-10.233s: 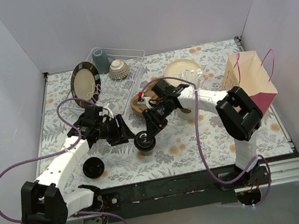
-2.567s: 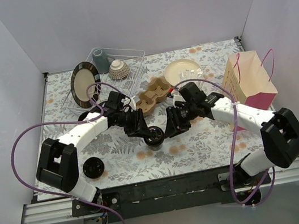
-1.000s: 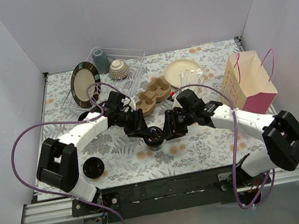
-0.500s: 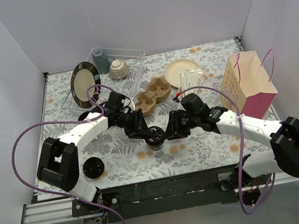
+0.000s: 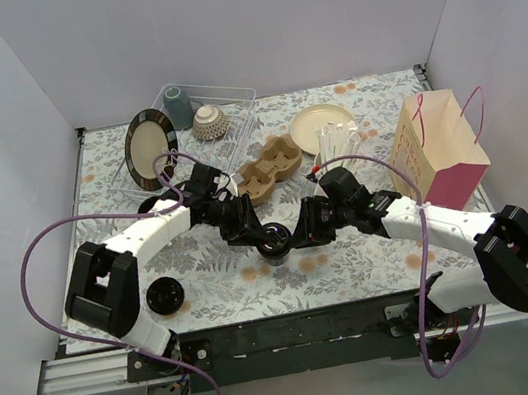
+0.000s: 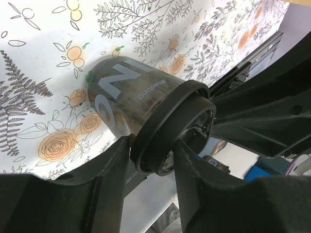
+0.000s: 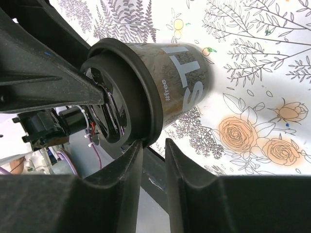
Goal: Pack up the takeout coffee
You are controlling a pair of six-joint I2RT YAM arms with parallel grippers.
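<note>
Two hands meet at one coffee cup [image 5: 273, 244], mid-tabletop toward the near edge. Left hand [image 5: 248, 225] is clenched across its black lid [image 6: 170, 126]; the right hand [image 5: 301, 235] is closing on its rim. Step judged: securing the lid. Next: carry it upright to the cardboard carrier [image 5: 269, 168] toward the far edge.

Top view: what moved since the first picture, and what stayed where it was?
The left arm swung in from the left, and the left gripper took hold of the cup at its lid. The right gripper stayed on the cup, which shifted a little to the right, and that arm's elbow swung out to the near right. The loose lid and the bag stayed put.
</note>
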